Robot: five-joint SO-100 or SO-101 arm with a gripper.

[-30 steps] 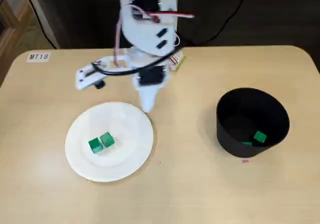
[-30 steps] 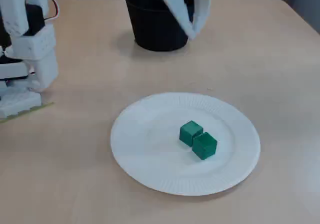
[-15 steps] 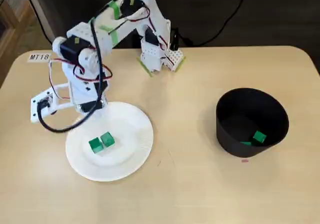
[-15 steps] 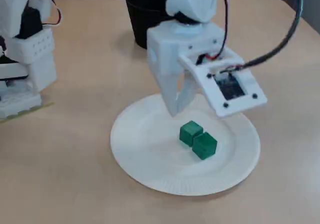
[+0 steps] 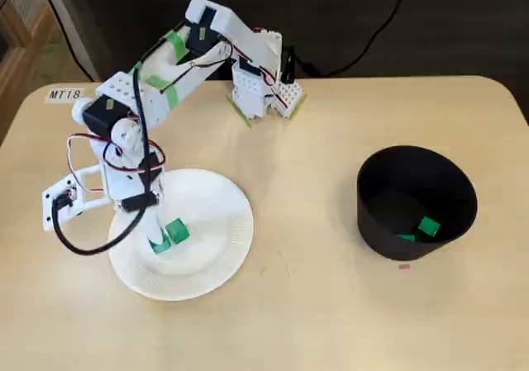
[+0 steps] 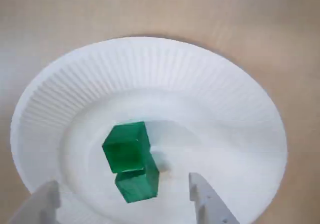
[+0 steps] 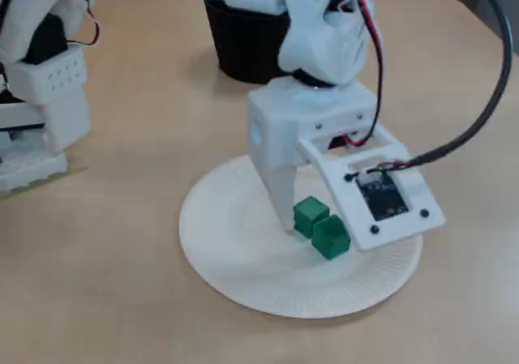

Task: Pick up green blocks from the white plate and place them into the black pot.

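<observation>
The white tool point(image 6: 122, 180), spread wide, straddles two touching green cubes point(image 6: 126, 146) on the round white paper plate point(image 6: 235, 109), pinching neither. Its fingers point(image 6: 206, 200) run past the wrist view's lower edge.

In the wrist view the bottom edge cuts off the fingers of the gripper point(image 6: 123, 180) and the near rim of the white plate point(image 6: 225, 99). In a fixed view the arm point(image 7: 316, 23) hides part of the black pot point(image 7: 243, 52).

Two green cubes point(image 6: 126, 146) touch at the centre of the white plate point(image 6: 235, 109). Two more cubes lie inside the upright black pot point(image 5: 369, 222), toward the tabletop's right edge in a fixed view.
</observation>
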